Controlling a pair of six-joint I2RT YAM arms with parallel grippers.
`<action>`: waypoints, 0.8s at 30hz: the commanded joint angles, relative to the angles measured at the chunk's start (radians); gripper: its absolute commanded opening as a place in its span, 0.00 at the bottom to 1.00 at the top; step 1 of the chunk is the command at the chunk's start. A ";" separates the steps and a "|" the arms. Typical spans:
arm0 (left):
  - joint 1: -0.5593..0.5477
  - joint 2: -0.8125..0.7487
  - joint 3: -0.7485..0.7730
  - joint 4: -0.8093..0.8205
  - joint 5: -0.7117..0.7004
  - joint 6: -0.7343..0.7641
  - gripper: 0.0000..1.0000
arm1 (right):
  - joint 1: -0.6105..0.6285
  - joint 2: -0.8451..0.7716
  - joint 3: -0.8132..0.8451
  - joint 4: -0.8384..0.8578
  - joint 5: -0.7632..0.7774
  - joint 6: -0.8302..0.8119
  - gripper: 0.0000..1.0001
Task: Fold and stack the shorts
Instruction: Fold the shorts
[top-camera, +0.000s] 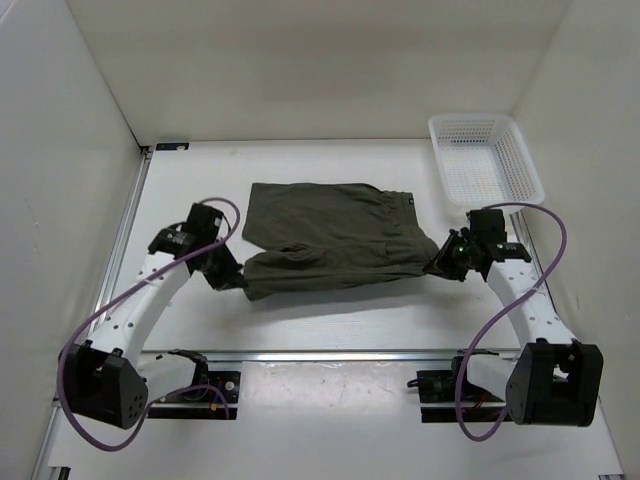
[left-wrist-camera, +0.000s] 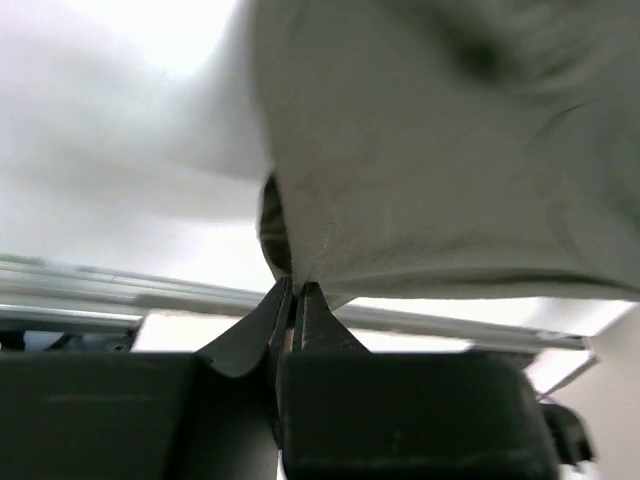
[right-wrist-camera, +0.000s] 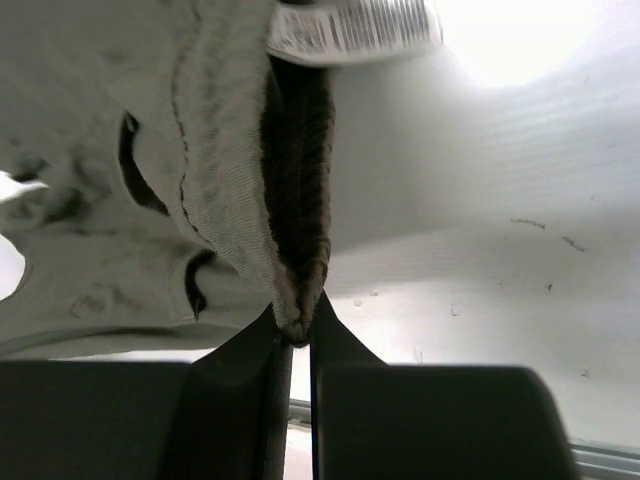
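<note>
The dark olive-green shorts (top-camera: 330, 238) lie spread across the middle of the white table, legs to the left and gathered waistband to the right. My left gripper (top-camera: 236, 281) is shut on the near left leg corner; in the left wrist view the fabric (left-wrist-camera: 440, 150) hangs from the closed gripper (left-wrist-camera: 295, 292). My right gripper (top-camera: 437, 264) is shut on the near right waistband corner; in the right wrist view the folded waistband edge (right-wrist-camera: 295, 200) sits pinched in the gripper (right-wrist-camera: 297, 325), with a white label (right-wrist-camera: 350, 28) above.
A white slotted plastic basket (top-camera: 486, 157) stands at the back right corner of the table. White walls enclose the table on left, back and right. A metal rail (top-camera: 300, 354) runs along the near edge by the arm bases.
</note>
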 joint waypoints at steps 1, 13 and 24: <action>0.000 0.048 0.200 -0.068 -0.093 0.033 0.11 | -0.003 -0.001 0.121 -0.066 0.069 -0.035 0.00; 0.105 0.589 0.824 -0.048 -0.122 0.130 0.11 | -0.003 0.383 0.555 -0.057 0.065 -0.063 0.00; 0.157 0.836 1.107 -0.059 -0.085 0.180 0.11 | -0.003 0.665 0.831 -0.075 0.035 -0.063 0.00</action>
